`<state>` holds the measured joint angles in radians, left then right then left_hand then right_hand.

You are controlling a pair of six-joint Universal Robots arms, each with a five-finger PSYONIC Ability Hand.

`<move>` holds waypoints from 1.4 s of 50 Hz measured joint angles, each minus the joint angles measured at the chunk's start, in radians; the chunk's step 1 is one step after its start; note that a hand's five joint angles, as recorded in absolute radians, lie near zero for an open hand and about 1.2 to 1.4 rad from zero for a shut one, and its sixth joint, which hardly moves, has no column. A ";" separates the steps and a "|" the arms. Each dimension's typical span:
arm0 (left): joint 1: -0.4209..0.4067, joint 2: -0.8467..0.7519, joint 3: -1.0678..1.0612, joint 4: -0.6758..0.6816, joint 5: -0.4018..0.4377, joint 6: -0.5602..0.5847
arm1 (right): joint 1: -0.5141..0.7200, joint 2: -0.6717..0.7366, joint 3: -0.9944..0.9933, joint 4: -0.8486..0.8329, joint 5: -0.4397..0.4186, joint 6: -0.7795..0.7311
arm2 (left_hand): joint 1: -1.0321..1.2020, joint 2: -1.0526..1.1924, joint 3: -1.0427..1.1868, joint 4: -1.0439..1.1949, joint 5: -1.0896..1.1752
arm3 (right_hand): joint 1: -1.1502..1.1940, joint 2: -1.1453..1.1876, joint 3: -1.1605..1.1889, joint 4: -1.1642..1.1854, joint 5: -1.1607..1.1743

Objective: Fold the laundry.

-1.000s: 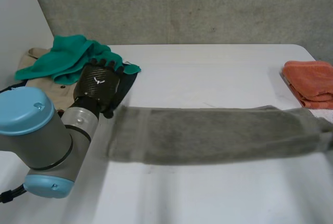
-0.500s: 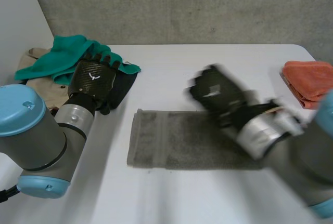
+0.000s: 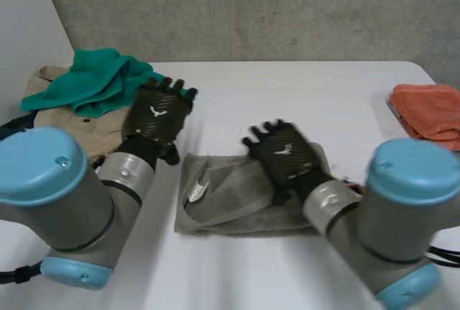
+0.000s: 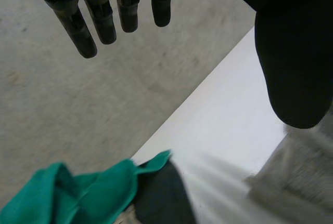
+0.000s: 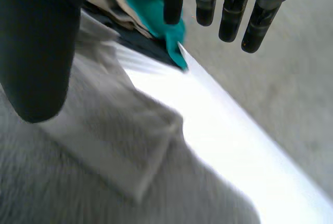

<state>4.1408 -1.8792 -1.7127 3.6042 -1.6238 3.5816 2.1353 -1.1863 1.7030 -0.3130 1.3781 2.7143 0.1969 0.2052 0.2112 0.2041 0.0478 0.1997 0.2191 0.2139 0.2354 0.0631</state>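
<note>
**Grey towel (image 3: 226,206) lies rumpled at the tabletop's middle**

The white tabletop (image 3: 302,98) carries the grey towel midway between its side edges, one part doubled over itself. Green cloth (image 3: 93,80) is heaped on a beige garment (image 3: 61,119) at the far left corner. An orange towel (image 3: 428,112) lies folded at the right edge. The right hand (image 3: 284,155) is over the grey towel, fingers straight and empty. The left hand (image 3: 157,114), likewise spread and empty, hangs beside the towel's left end.

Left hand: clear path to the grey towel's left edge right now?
Probably yes. The left hand is open, close beside the grey towel at its left edge, with nothing between them. The right hand is over the towel's right part, away from that edge.
</note>
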 measured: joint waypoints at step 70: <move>-0.164 -0.342 0.289 -0.092 -0.056 -0.025 | -0.231 -0.034 0.222 0.038 0.044 -0.108 | 0.000 0.000 0.000 0.000 0.000 | 0.268 0.320 0.325 0.302 0.281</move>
<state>3.9768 -2.2217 -1.4236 3.5118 -1.6802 3.5563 1.9045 -1.2202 1.9248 -0.2751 1.4219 2.6067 0.1969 0.2053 0.2113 0.2040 0.0478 0.4675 0.5386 0.5392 0.5378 0.3440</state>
